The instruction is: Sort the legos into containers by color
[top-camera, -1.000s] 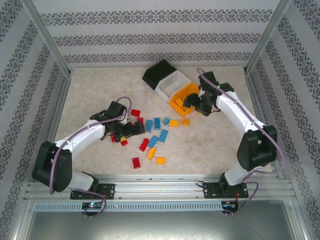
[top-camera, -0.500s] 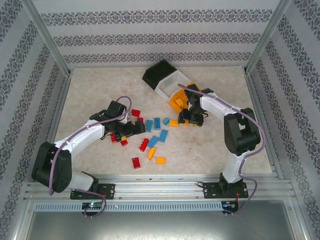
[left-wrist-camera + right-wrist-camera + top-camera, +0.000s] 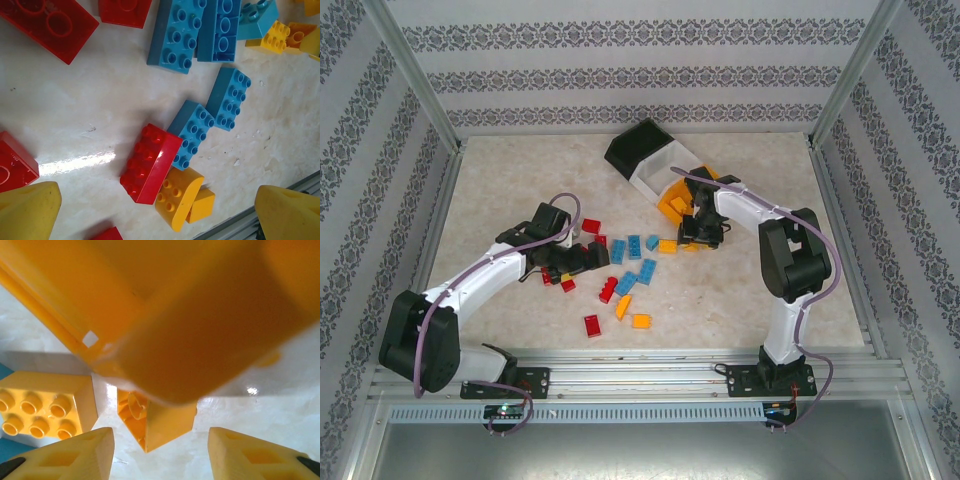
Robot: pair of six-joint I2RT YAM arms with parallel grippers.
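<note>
Looking down in the top external view, three small rectangular plastic bins (image 3: 650, 186) joined in a row lie on the pale marbled table (image 3: 500, 190), past its middle. The row runs aslant, from the black bin (image 3: 625, 150) at the far left through the white bin (image 3: 663, 168) to the orange bin (image 3: 668, 208) at the near right. The small studded plastic bricks (image 3: 626, 283) in red, blue and orange lie scattered just near of the bins, between the arms, pointing every way. The left pincer (image 3: 582, 258) hovers at the scatter's left edge, spread wide and empty. The right pincer (image 3: 698, 238) points down just beside the orange bin's near corner.

In the left wrist view, yellow fingertips (image 3: 27, 210) stand far apart in the bottom corners, with nothing clamped. A red eight-stud brick (image 3: 150, 162) lies with its long axis running from upper right to lower left. A blue brick (image 3: 192, 132) touches its right flank, and a round-ended orange brick (image 3: 177, 195) touches its lower end. Two longer blue bricks (image 3: 197, 30) lie side by side at the top.

In the right wrist view, the yellow pads (image 3: 65, 455) stand partly apart on either side of a small orange brick (image 3: 160, 422) on the table. A narrow gap shows on each side, so it is not gripped. Left of it lies an orange six-stud brick (image 3: 45, 407), studs toward the camera, long axis across the picture. The orange bin's blurred wall looms above.
</note>
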